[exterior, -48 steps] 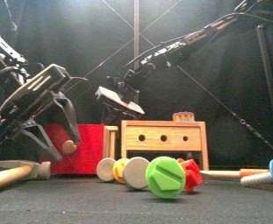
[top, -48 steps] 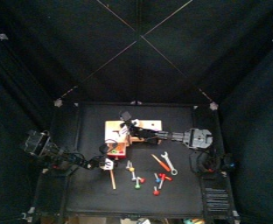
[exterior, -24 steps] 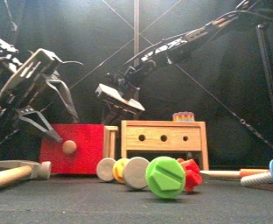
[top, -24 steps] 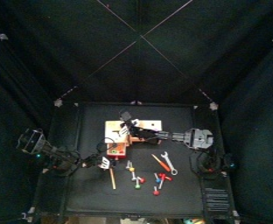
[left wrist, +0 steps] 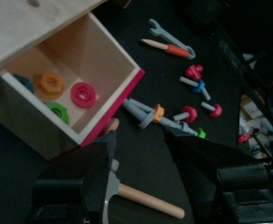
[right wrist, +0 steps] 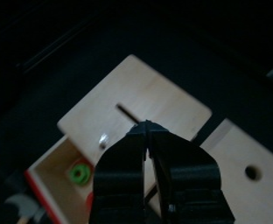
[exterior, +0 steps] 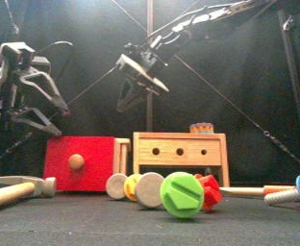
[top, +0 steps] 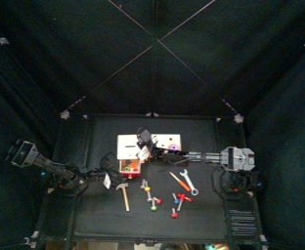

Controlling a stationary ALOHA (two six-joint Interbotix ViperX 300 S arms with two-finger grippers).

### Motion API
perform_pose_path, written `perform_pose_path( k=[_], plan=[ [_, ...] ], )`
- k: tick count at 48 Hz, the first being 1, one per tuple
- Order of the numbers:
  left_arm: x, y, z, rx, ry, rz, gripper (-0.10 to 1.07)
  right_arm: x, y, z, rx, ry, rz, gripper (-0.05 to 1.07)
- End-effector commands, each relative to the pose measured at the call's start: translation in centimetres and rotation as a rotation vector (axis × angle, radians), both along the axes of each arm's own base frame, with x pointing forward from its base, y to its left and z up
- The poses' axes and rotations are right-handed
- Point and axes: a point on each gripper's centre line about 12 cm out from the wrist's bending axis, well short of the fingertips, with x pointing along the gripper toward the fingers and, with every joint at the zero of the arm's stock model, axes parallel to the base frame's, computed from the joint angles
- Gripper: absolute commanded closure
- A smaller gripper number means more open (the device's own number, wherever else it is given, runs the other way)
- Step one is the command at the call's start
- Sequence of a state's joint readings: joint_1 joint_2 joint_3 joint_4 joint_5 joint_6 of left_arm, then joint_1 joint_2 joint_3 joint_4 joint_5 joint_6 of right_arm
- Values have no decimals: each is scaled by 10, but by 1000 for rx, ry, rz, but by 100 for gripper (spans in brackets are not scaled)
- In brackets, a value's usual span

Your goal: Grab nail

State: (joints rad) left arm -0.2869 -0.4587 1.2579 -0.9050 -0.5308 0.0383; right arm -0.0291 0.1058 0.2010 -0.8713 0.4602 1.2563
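Note:
Several small coloured toy nails (left wrist: 145,114) and screws lie on the black table in front of the wooden box; in the top view they show as nails (top: 156,201). My left gripper (left wrist: 163,179) hangs open above the table's left side, left gripper (exterior: 27,104), beside the red drawer and apart from the nails. My right gripper (right wrist: 149,131) is high above the wooden box's top (right wrist: 139,96), right gripper (exterior: 139,82), its jaws together. No nail shows between them.
The wooden box (exterior: 179,159) has a pulled-out red drawer (left wrist: 98,105) holding coloured nuts. A wooden hammer (left wrist: 145,199) and a wrench (left wrist: 168,44) lie near the nails. The big green, white and red discs (exterior: 179,192) in the front view are heads of the toy nails and screws.
My left gripper has lifted and swung back to the left, still open. My right gripper has risen from just over the box top to well above it.

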Motion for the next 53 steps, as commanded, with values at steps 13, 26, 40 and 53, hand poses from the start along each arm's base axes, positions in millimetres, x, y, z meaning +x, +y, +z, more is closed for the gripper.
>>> perform_pose_path(
  k=[13,26,40,53],
  plan=[
    [-6,3,11,139,-73,-102,13,-16,65,-34,271,8,97,75],
    [-12,7,11,138,-88,-89,13,-11,71,-69,416,74,18,72],
    [-17,11,9,155,-87,-82,13,3,83,-97,469,142,-24,45],
    [-22,21,12,169,-129,-31,13,11,84,-114,443,239,-82,36]
  ],
)
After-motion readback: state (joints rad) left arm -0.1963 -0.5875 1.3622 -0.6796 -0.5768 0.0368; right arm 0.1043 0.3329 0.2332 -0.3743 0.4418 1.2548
